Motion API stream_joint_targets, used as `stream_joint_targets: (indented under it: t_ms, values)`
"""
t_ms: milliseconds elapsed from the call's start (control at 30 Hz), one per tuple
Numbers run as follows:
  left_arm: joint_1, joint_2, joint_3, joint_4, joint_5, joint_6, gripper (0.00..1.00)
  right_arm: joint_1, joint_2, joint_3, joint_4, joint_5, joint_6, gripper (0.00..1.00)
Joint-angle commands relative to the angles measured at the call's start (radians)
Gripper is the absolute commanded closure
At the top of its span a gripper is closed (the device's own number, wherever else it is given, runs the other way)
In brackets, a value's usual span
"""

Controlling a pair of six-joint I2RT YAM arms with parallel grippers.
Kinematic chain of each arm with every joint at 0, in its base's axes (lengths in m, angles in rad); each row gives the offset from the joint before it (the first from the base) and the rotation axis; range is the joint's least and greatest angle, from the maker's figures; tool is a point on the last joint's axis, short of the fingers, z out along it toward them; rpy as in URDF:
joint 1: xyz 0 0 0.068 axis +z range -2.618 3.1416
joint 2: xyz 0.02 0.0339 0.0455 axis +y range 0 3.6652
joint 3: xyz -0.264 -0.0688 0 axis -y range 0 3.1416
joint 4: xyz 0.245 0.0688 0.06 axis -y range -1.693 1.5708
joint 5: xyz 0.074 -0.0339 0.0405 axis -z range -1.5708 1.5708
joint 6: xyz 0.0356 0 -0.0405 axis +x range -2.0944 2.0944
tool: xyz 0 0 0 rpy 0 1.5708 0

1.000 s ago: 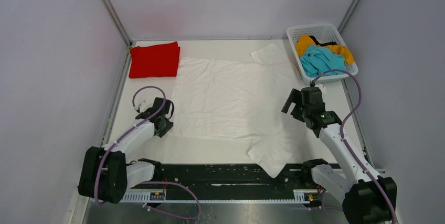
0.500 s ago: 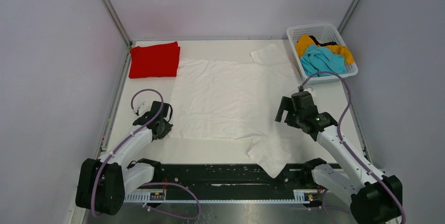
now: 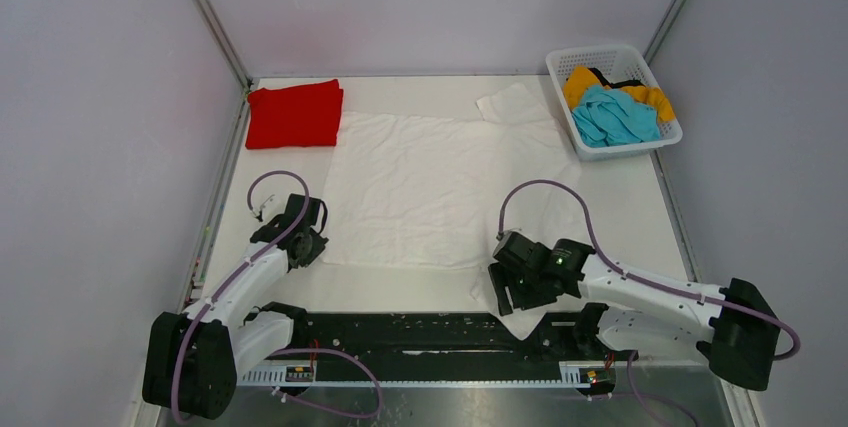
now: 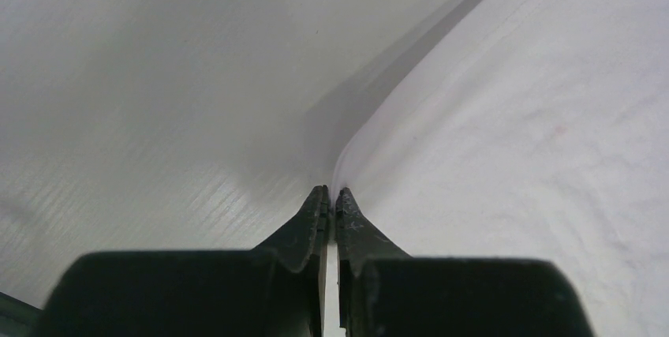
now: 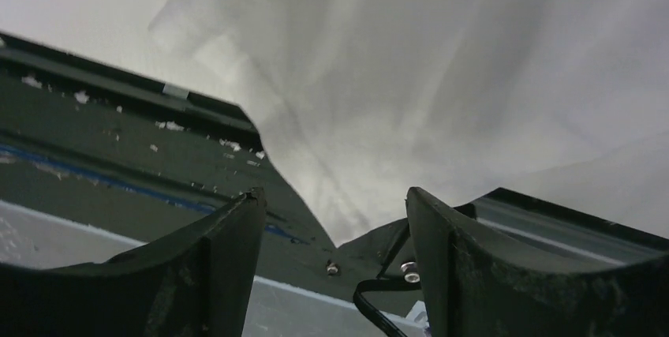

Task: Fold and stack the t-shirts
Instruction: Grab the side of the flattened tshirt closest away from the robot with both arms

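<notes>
white bench (image 3: 640, 197) holds a white shirt (image 3: 430, 187) spread flat at its middle, red shirt (image 3: 295, 114) folded far left. left claw (image 4: 331, 195) pinches the white shirt's near-left edge; right claw (image 5: 335, 195) gapes above its near end.

You are looking down on a white tabletop (image 3: 620, 187) boxed in by three plain, pale lilac-grey walls: the back wall (image 3: 430, 7), the left wall (image 3: 100, 147) and the right wall (image 3: 770, 97). Slim metal posts (image 3: 208, 17) run up both far corners. Along your near edge lies a black rail (image 3: 420, 332), scuffed with white flecks, and below it a grey metal strip (image 3: 450, 409). The light is soft and even, with faint shadows.
</notes>
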Motion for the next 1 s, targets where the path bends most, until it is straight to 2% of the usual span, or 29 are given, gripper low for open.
stream_joint_targets:
  t_ms: [0,133,267,400,467,567,733,867,967]
  values:
    - [0.004,-0.018,-0.005,0.013,-0.008,0.01,1.0,0.079,0.043,-0.011,0.016,-0.134,0.027,0.29]
    - [0.003,-0.021,-0.001,0.011,-0.008,0.011,1.0,0.14,0.155,-0.018,0.076,-0.144,0.029,0.33]
    - [0.003,-0.032,0.0,0.001,-0.006,0.007,1.0,0.15,0.249,-0.024,0.097,-0.112,0.037,0.39]
    - [0.003,-0.079,-0.005,-0.043,-0.018,-0.008,1.0,0.15,0.264,-0.034,0.037,-0.057,0.071,0.86]
    - [0.003,-0.111,-0.006,-0.081,-0.006,-0.02,1.0,0.151,0.228,-0.034,0.007,-0.057,0.073,0.99]
    - [0.003,-0.184,-0.01,-0.158,0.023,-0.048,1.0,0.158,0.136,-0.012,-0.057,-0.099,0.057,1.0]
    - [0.002,-0.355,-0.035,-0.332,-0.008,-0.144,1.0,0.182,0.005,0.006,-0.159,-0.252,0.044,1.0]
    - [-0.008,-0.456,-0.086,-0.336,0.079,-0.198,1.0,0.216,-0.043,0.016,-0.209,-0.318,0.059,1.0]
    - [-0.012,-0.484,-0.087,-0.354,0.091,-0.232,1.0,0.25,-0.054,0.024,-0.237,-0.319,0.067,1.0]
